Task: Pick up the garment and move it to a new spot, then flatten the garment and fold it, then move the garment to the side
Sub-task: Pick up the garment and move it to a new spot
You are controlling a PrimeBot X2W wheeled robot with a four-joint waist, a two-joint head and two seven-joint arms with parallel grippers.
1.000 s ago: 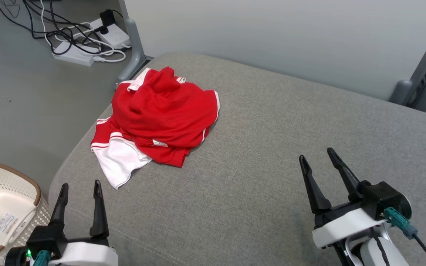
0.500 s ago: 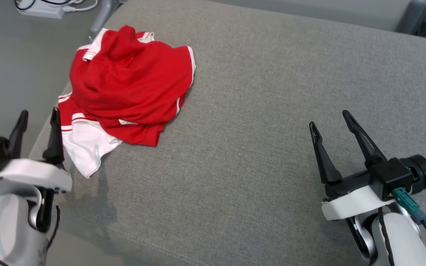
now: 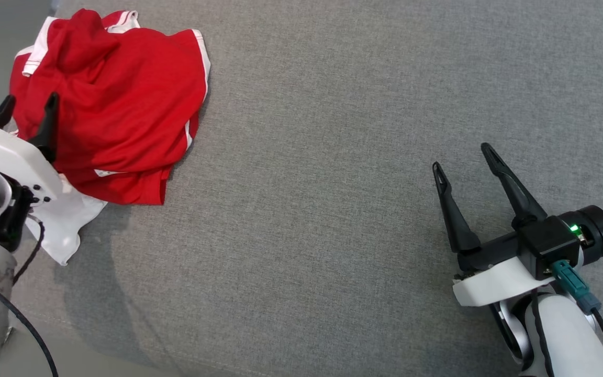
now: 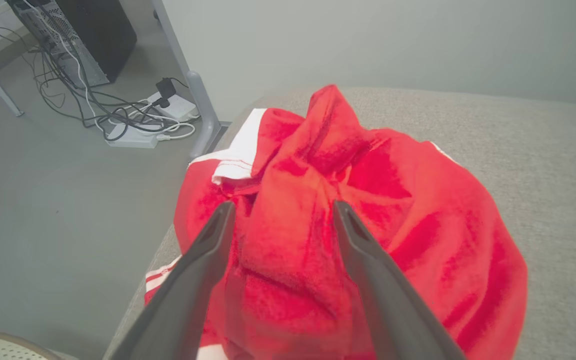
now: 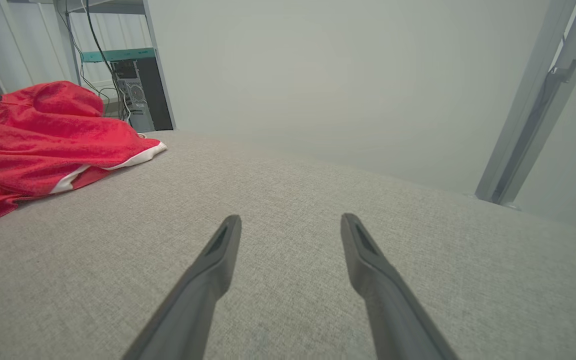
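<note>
You're moving L gripper (image 3: 30, 99) in over the garment (image 3: 123, 99), fingers apart w/ a red ridge between them for pinching; R gripper (image 3: 461, 157) is idling well clear, fingers apart.

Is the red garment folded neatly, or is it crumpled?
Crumpled. The red garment lies bunched in an uneven heap on the grey cushion, layers overlapping.

No legible text or labels anywhere.
</note>
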